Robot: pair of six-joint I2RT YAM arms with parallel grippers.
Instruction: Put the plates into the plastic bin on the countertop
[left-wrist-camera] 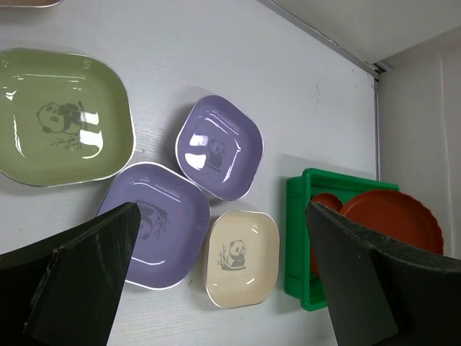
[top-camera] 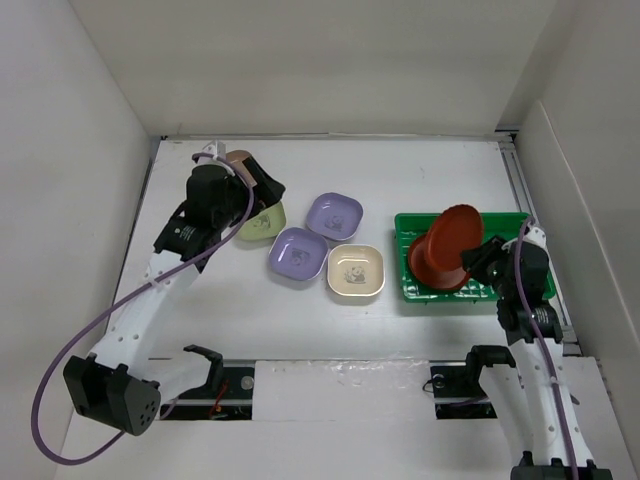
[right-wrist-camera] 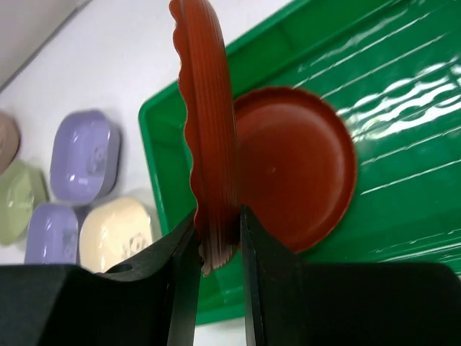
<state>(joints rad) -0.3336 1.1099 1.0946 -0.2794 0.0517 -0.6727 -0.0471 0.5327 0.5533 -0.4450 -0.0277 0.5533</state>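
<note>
A red plate (right-wrist-camera: 205,137), pinched on edge at its scalloped rim, could slip or swing down hard if released at this tilt. It might strike the second red plate (right-wrist-camera: 302,166) already lying in the green bin (right-wrist-camera: 403,94), or clip the bin's wall. The right fingers (right-wrist-camera: 184,288) are closed narrowly on that rim (only a small bite is held). The left fingers (left-wrist-camera: 79,274) are spread wide and grip nothing, poised above the square plates (left-wrist-camera: 220,148) on the worktop (left-wrist-camera: 216,50).
</note>
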